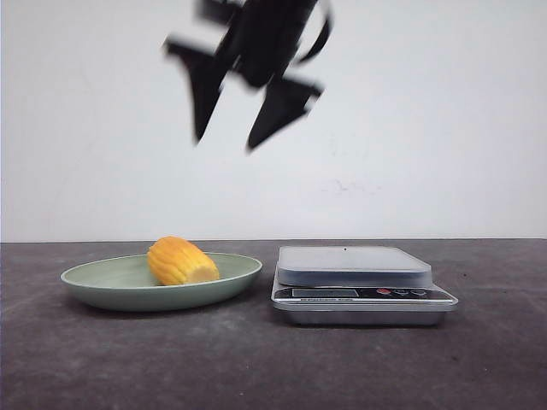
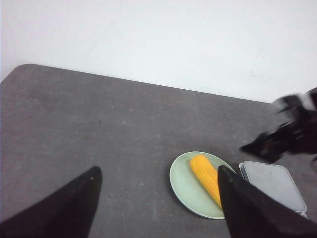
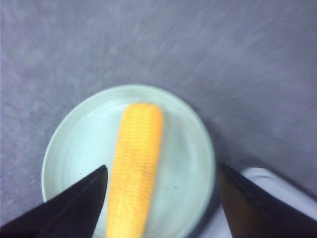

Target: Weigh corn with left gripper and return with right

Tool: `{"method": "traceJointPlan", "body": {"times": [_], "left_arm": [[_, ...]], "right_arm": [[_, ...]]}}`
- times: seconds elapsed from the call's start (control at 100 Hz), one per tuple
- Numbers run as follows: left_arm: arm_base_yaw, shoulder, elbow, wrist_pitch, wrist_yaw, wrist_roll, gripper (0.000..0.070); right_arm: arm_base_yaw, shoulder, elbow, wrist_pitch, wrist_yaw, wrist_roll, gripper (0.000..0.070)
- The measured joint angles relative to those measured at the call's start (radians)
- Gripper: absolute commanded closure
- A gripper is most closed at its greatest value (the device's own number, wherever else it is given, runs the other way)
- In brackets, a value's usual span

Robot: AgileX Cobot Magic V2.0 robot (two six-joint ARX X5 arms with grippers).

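Corn point(image 1: 181, 261) lies on the green plate point(image 1: 102, 278), scale point(image 1: 355, 266) bare. Right claw point(image 1: 241, 109) spread, empty, high overhead; left claw point(image 2: 158, 208) spread too. I'd descend left, straddling the cob's ribs.

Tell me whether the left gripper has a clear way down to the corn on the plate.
Probably yes. The corn lies uncovered on the green plate, and the left gripper is open. The right gripper hangs high above the plate's scale-side edge, also open, and might crowd a descent.
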Motion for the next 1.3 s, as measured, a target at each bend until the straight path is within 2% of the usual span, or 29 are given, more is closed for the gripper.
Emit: {"method": "traceJointPlan", "body": {"times": [0.44, 0.67, 1.05, 1.12, 1.3], "left_arm": [[0.0, 0.0, 0.0, 0.021, -0.002, 0.016, 0.0278], [0.0, 0.0, 0.0, 0.021, -0.002, 0.022, 0.0278], [0.0, 0.0, 0.0, 0.024, 0.0, 0.023, 0.0278], [0.0, 0.0, 0.0, 0.024, 0.001, 0.023, 0.0278], [0.0, 0.0, 0.0, 0.021, 0.005, 0.022, 0.0279]], "right_arm": [[-0.114, -0.532, 0.001, -0.205, -0.024, -0.163, 0.0259], [-0.139, -0.837, 0.003, -0.293, -0.018, -0.216, 0.026], [-0.14, -1.178, 0.011, -0.424, 0.216, -0.272, 0.0261], [-0.153, -1.211, 0.011, -0.446, 0.241, -0.272, 0.0261], [-0.222, -1.236, 0.011, -0.515, 0.225, -0.263, 0.0261]]}}
